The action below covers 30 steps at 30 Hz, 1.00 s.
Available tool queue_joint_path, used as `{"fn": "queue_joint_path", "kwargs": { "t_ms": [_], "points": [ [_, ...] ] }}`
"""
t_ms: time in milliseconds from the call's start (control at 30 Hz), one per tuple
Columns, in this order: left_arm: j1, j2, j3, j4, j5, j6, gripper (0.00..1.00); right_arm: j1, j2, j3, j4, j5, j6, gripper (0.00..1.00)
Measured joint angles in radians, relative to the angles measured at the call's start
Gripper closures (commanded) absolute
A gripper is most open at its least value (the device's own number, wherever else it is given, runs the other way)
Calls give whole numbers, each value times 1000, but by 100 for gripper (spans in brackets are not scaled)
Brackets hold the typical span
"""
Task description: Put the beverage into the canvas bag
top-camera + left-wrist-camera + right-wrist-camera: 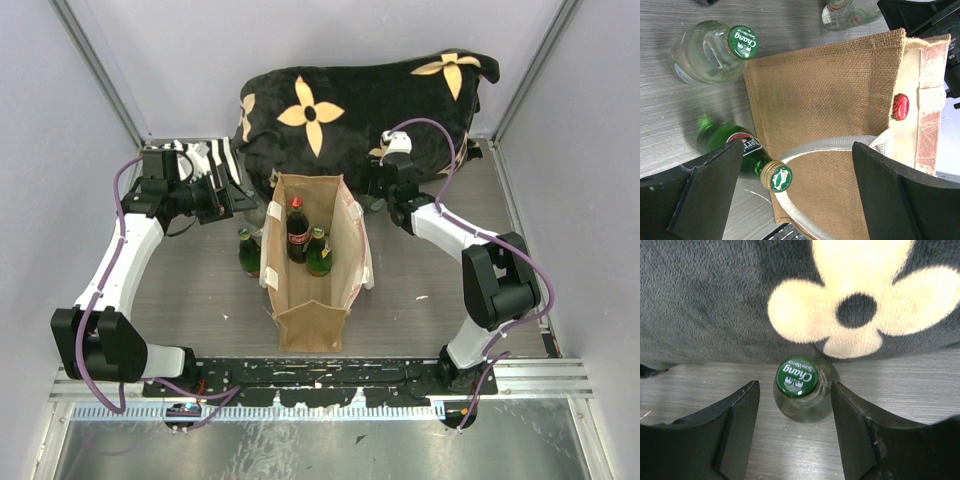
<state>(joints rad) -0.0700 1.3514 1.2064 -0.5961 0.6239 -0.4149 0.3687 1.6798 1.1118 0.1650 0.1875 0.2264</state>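
The tan canvas bag (312, 325) stands open mid-table. Inside it stand a red-capped cola bottle (297, 232) and a green bottle (319, 252). Another green bottle (248, 252) stands outside, against the bag's left wall. My left gripper (243, 200) is open and empty above it; in the left wrist view (800, 185) the gold-rimmed green cap (776, 176) and the bag's cream handle (825, 146) lie between the fingers. My right gripper (795, 395) is open around a clear green-capped Chang bottle (800, 385), not touching it.
A black flowered cushion (340, 100) lies at the back, right behind the right gripper (375, 188). A striped cloth (205, 155) lies back left. Another clear Chang bottle (715, 52) stands by the bag's left side. Walls close in three sides.
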Motion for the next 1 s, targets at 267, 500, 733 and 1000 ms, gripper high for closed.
{"fn": "queue_joint_path", "kwargs": {
  "t_ms": [267, 500, 733, 1000],
  "points": [
    [0, 0, 0, 0, 0, 0, 4, -8, 40, 50, 13, 19, -35, 90],
    [0, 2, 0, 0, 0, 0, 4, -10, 42, 51, 14, 15, -35, 99],
    [0, 18, 0, 0, 8, 0, 4, -10, 31, 48, -1, 10, -35, 99],
    [0, 35, 0, 0, 15, 0, 4, -8, -49, -2, -70, -15, -27, 99]
  ]
}}
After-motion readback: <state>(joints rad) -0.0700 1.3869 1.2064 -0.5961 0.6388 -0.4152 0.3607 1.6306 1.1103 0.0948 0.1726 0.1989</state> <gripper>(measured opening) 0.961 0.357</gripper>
